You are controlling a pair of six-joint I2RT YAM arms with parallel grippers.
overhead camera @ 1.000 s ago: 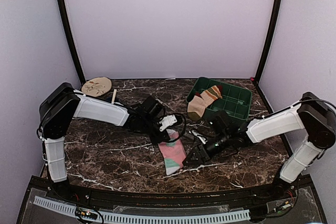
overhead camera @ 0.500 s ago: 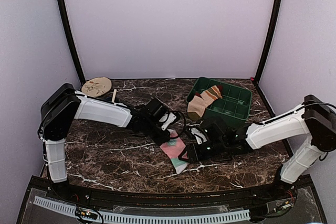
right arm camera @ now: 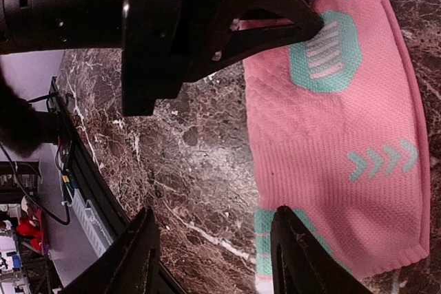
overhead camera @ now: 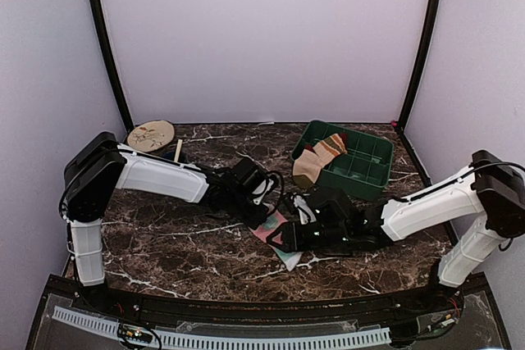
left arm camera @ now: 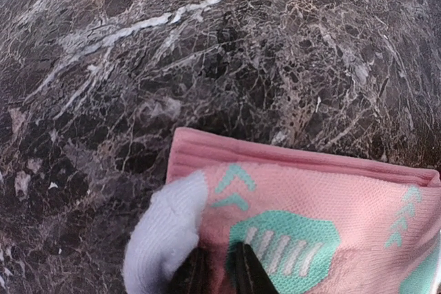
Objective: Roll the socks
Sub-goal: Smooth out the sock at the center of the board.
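The pink knit sock with mint-green patches (right arm camera: 344, 135) lies flat mid-surface, toward the near edge. Left fingers (overhead camera: 256, 206) are narrow, pinching its white-tipped end; right fingers (overhead camera: 283, 242) stand wide over it. Anchor that pinch firmly, then roll the free end tightly and evenly.

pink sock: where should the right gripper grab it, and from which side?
Likely the free end of the pink sock, opposite the end the left gripper is pinching. The sock lies flat on the table, so come straight down with the right gripper, its open jaws set across the narrow width, and nip the end edge.
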